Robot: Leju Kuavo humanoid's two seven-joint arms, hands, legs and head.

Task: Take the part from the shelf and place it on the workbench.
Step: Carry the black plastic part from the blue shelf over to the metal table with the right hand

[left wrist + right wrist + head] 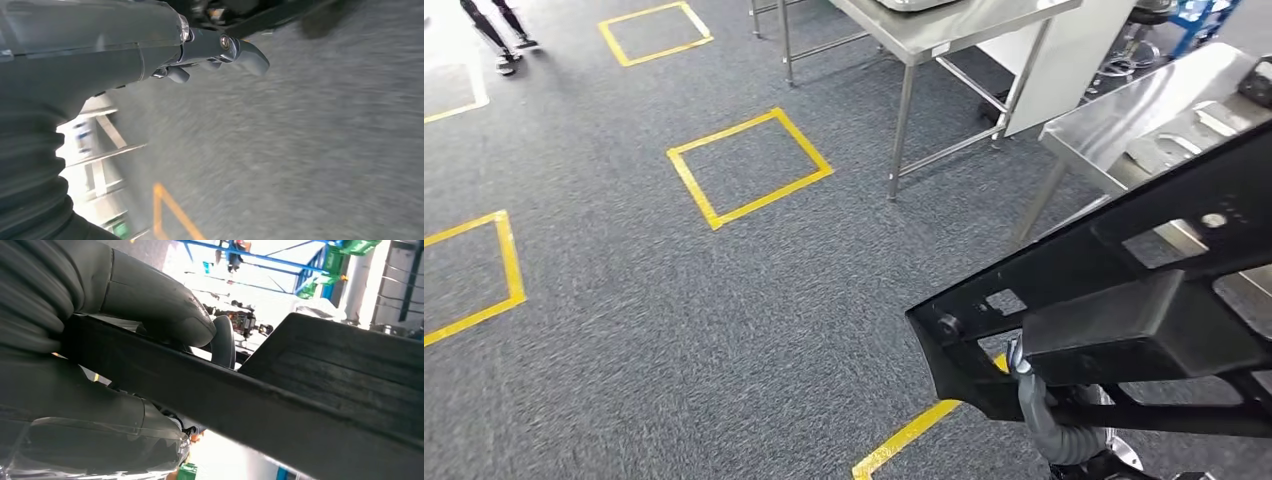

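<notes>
One long black perforated plastic part [1114,290] grasped by right hand [150,310] | left hand [220,50] grip unclear | steel desk [1124,110] near, placing left

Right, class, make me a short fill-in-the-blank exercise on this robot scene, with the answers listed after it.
1. The right robot hand grips a long flat part whose colour is ____.
2. The squares marked on the grey carpet are taped in ____.
3. The workbench ahead has a top made of shiny ____.
4. The left robot hand holds ____.

Answers: black; yellow; metal; nothing
</notes>
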